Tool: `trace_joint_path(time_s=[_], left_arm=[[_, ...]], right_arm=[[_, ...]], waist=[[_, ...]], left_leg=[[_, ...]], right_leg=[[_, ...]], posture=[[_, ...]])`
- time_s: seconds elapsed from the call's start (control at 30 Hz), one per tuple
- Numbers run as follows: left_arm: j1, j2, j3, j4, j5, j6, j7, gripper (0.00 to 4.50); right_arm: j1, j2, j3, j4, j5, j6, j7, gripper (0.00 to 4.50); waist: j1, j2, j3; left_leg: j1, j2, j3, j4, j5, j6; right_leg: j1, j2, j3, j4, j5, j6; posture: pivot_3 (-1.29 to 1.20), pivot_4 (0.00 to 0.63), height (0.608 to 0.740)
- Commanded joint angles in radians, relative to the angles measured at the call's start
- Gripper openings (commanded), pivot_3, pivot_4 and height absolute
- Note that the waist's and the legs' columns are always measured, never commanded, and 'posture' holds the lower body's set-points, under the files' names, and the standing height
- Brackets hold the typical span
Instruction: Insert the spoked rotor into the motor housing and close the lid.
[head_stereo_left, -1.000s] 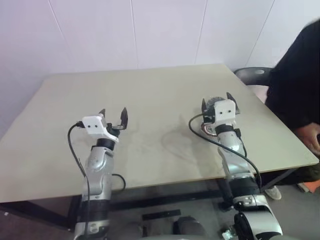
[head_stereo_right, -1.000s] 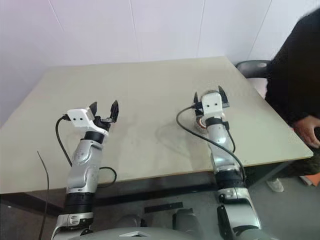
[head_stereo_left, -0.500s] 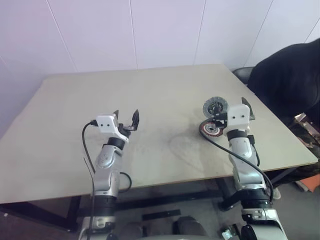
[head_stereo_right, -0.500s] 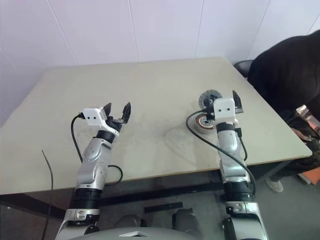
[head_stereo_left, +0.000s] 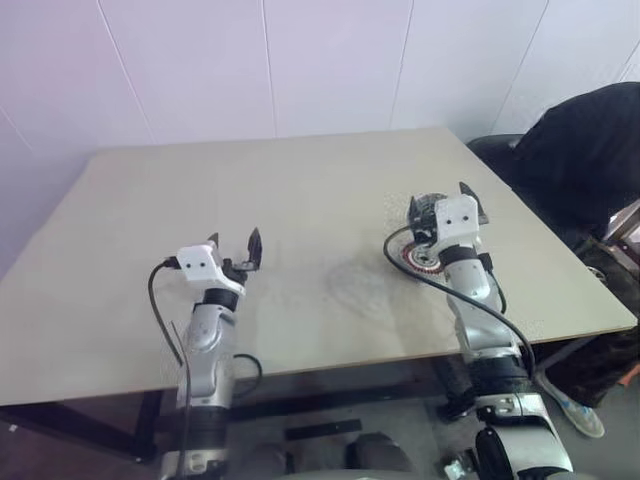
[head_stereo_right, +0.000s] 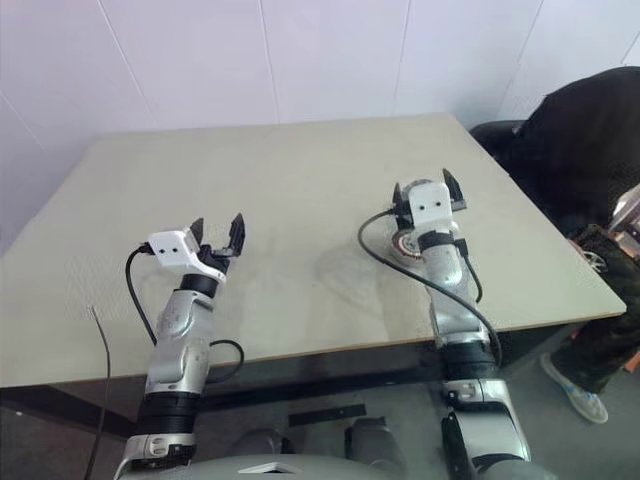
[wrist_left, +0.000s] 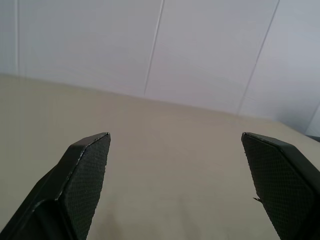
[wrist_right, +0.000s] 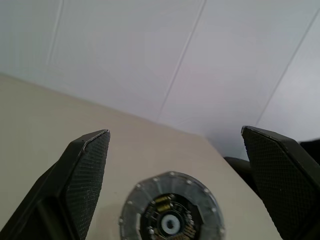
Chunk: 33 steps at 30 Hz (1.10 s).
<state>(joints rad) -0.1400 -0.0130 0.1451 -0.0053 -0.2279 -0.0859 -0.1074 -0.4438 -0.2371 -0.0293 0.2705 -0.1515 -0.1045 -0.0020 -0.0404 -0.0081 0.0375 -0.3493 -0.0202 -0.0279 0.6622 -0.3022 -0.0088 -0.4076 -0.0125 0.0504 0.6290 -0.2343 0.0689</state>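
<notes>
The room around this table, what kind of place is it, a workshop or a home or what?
Probably a robot test room or lab rather than a home: a bare beige work table against plain white panelled walls, motor parts such as a copper-wound motor housing laid out, and a person in black at the side.

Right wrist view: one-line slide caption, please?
Open right gripper above the table, a round disc lying between its fingers.

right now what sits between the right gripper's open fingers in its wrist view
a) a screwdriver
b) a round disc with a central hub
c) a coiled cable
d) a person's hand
b: the right gripper is open, and a round disc with a central hub lies on the table.
</notes>
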Motion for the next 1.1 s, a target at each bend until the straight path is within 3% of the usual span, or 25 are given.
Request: trace_joint_path(time_s=[0.03,0.2,0.5,1.1], left_arm=[[0.025,0.011,0.026,-0.097,0.003,-0.011,0.031,4.46],[0.085,0.01,0.017,-0.149,0.009,0.009,0.05,4.46],[0.049,0.029,0.037,-0.136,0.003,0.016,0.067,4.46],[0.092,0.016,0.021,-0.205,0.009,0.054,0.085,4.46]], right_arm=[[-0.051,0.025,0.029,0.03,0.005,-0.047,0.015,4.44],[-0.083,0.028,0.033,0.085,0.01,-0.07,0.02,4.44],[-0.126,0.036,0.034,0.142,0.02,-0.11,0.027,4.44],[-0.113,0.042,0.056,0.114,0.018,-0.072,0.063,4.44]], waist=[[-0.002,0.0,0.0],[0.004,0.0,0.0],[0.004,0.0,0.0],[0.002,0.0,0.0]], left_leg=[[0.0,0.0,0.0,0.0,0.0,0.0],[0.0,0.0,0.0,0.0,0.0,0.0],[0.0,0.0,0.0,0.0,0.0,0.0],[0.0,0.0,0.0,0.0,0.0,0.0]], right_leg=[[0.0,0.0,0.0,0.0,0.0,0.0],[0.0,-0.001,0.0,0.0,0.0,0.0],[0.0,0.0,0.0,0.0,0.0,0.0],[0.0,0.0,0.0,0.0,0.0,0.0]], posture=[[0.0,0.0,0.74],[0.0,0.0,0.74],[0.0,0.0,0.74],[0.0,0.0,0.74]])
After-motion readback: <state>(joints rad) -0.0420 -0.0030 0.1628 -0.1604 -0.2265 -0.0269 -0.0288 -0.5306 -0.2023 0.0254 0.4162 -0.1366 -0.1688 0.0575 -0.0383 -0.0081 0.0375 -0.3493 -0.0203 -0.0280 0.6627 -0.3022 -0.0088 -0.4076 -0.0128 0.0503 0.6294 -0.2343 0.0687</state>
